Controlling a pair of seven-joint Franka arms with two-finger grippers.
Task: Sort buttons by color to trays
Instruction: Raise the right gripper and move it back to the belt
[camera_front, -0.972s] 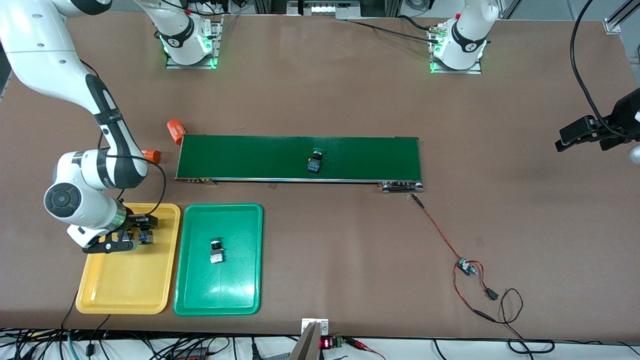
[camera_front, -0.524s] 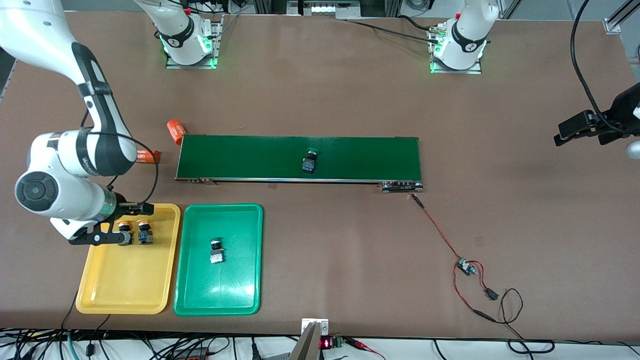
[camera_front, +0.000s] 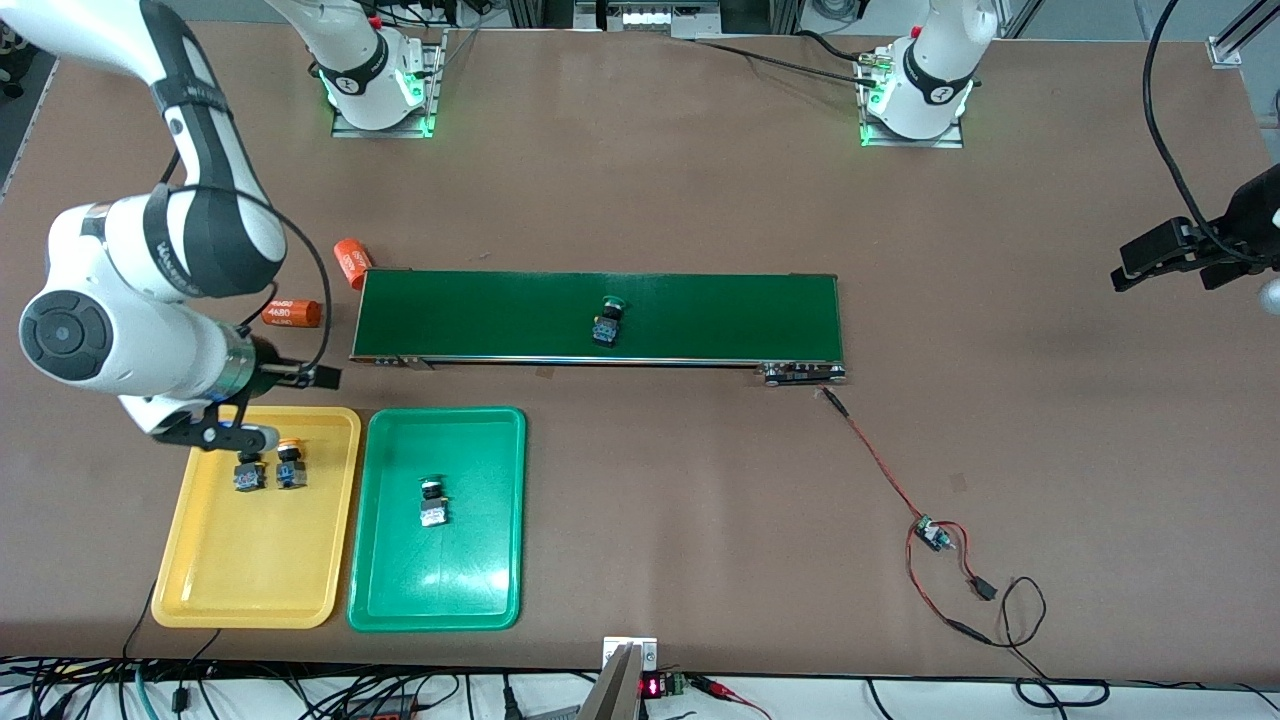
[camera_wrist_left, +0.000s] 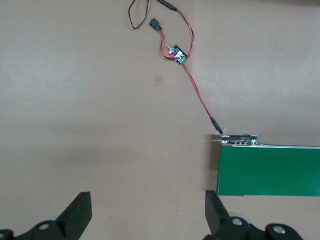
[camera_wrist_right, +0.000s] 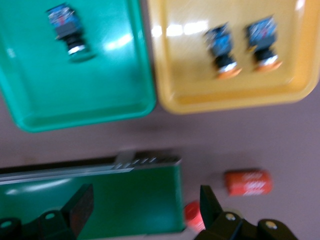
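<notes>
My right end effector (camera_front: 268, 405) is half hidden under its wrist in the front view, over the yellow tray's (camera_front: 255, 590) rim; its own camera shows fingers (camera_wrist_right: 80, 207) apart, empty. Two buttons (camera_front: 267, 470) in yellow tray, one in green tray (camera_front: 440, 600), one on belt (camera_front: 700, 315). Left end effector (camera_front: 1165, 262) waits, cut off at bench edge, fingers (camera_wrist_left: 77, 212) apart.

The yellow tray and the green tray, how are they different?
The yellow tray is yellow and holds two orange-capped buttons; the green tray is bright green and holds only one button. The yellow tray lies toward the right arm's end of the table, under the right gripper; nothing hangs over the green tray. Both are equally shallow rectangles with rounded corners, side by side.
</notes>
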